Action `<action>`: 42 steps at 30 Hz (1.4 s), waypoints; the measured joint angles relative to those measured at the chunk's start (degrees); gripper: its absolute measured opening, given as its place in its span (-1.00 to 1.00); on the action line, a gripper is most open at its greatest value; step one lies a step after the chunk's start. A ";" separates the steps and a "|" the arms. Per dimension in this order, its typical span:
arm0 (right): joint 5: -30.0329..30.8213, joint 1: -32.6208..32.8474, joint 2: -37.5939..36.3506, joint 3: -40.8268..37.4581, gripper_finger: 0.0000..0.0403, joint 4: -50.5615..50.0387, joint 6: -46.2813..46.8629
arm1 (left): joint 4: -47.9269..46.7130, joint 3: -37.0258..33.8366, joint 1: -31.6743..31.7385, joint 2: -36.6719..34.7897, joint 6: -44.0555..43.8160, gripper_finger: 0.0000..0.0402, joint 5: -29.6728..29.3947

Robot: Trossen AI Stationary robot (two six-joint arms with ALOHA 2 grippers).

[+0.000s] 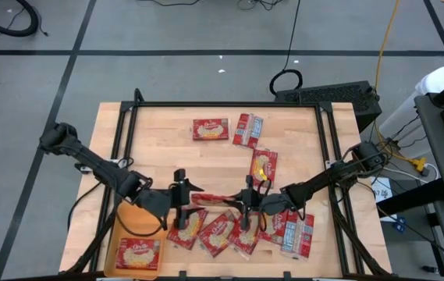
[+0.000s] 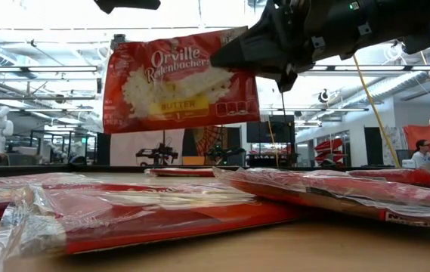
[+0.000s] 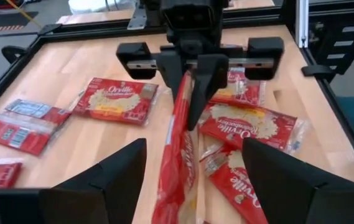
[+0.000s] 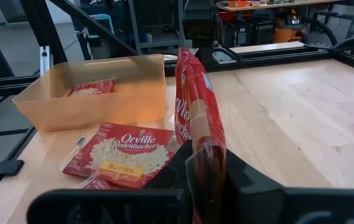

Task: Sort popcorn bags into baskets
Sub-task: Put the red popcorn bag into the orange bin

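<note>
Right gripper clamped on a popcorn bag, held on edge in the air beside the orange basket.

I see the left gripper with fingers apart at the bag's far end. One bag lies in the basket; others lie beside it.
</note>
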 joint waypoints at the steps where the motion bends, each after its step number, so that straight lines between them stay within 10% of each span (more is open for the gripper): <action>1: 0.02 -0.02 0.00 0.00 -0.92 -0.02 0.00 | -1.44 0.95 0.30 0.47 0.02 0.34 1.43; 15: -0.17 -0.13 0.00 0.00 -0.92 -0.48 -1.29 | -24.12 19.35 8.55 18.25 0.85 0.24 18.16; 27: -1.77 -0.09 -0.02 0.04 -0.89 -0.06 -1.46 | -33.64 26.31 9.60 20.90 4.72 -0.84 19.98; 42: 3.21 1.75 -0.02 0.02 -0.17 0.84 -4.70 | -55.91 31.75 3.01 15.85 -4.73 -0.90 22.15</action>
